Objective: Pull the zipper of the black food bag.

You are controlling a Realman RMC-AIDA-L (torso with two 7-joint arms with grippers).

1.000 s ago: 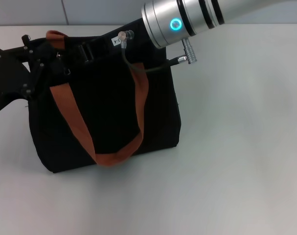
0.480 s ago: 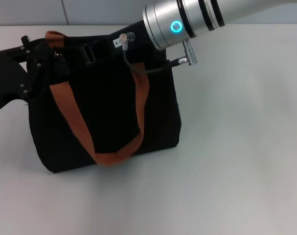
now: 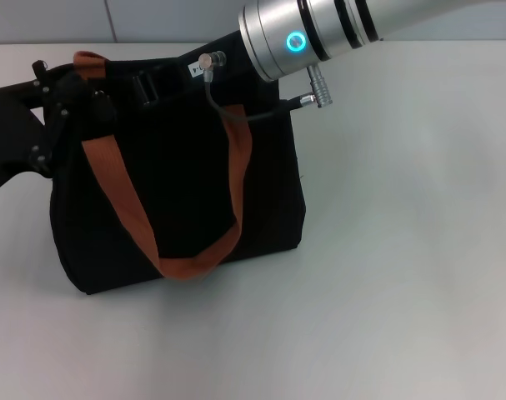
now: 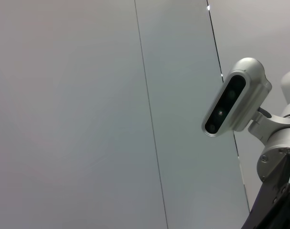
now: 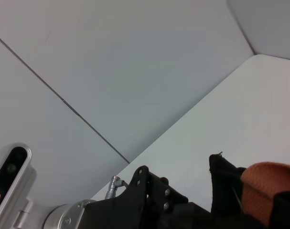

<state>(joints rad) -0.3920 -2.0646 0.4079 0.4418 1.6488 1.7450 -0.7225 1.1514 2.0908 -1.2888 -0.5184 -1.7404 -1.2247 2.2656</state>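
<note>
Against the boxy black fabric food bag's (image 3: 177, 183) top-left corner we see our black left gripper (image 3: 73, 104), right gripper (image 3: 165, 79) reaching along its top edge, both grips unreadable, bare white table (image 3: 403, 250) rightward.

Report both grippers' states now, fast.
Left gripper: at the black food bag's top left corner; grip cannot be told.
Right gripper: over the bag's top edge, fingers hidden; cannot be told.
</note>
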